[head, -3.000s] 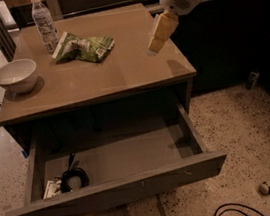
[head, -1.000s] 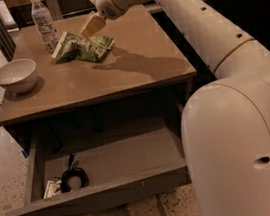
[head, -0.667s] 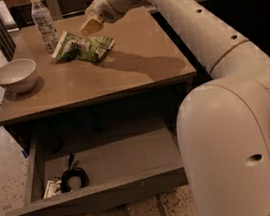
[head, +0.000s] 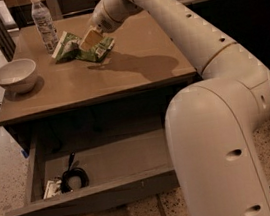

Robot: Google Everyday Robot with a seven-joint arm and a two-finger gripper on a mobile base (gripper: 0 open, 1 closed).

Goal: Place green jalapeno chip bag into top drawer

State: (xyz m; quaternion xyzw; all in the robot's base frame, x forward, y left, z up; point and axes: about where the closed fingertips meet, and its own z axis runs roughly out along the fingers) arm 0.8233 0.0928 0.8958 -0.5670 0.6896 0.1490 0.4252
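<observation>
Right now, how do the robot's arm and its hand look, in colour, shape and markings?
The arm is white and smooth, made of thick rounded tubes, with small dark holes along its side and a thin tan ring at one joint. No cables show on it. The hand, over the green chip bag on the table, is tan-yellow and slimmer.

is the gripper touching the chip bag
Cannot tell: in the camera view the gripper overlaps the green jalapeno chip bag, hiding any contact or gap.
</observation>
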